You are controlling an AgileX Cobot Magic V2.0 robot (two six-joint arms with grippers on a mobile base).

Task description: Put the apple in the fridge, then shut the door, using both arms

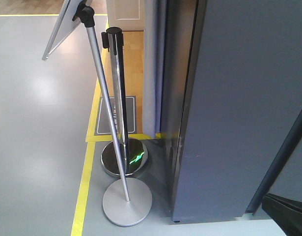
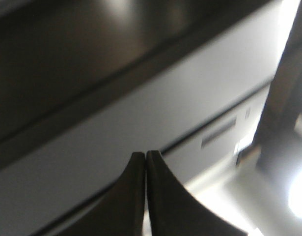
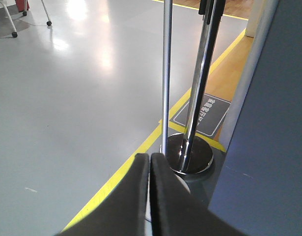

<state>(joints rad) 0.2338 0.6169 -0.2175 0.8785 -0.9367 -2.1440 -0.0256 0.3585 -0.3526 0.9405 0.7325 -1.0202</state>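
The apple is not in view. The fridge (image 1: 249, 98) fills the right of the front view as a tall dark grey slab; none of its white inside shows, and I cannot tell door from side wall. A black arm link (image 1: 283, 162) slants across its lower right. My left gripper (image 2: 145, 154) is shut and empty, close to a blurred grey panel (image 2: 141, 113) with dark bands. My right gripper (image 3: 150, 156) is shut and empty, held over the floor just left of the fridge's grey face (image 3: 273, 147).
A chrome stanchion post (image 1: 117, 93) with a round base (image 1: 124, 157) stands left of the fridge. A leaning sign stand (image 1: 106, 108) has a flat disc base (image 1: 127, 201). Yellow floor tape (image 1: 84, 187) runs along the grey floor. Both posts show in the right wrist view (image 3: 200, 78).
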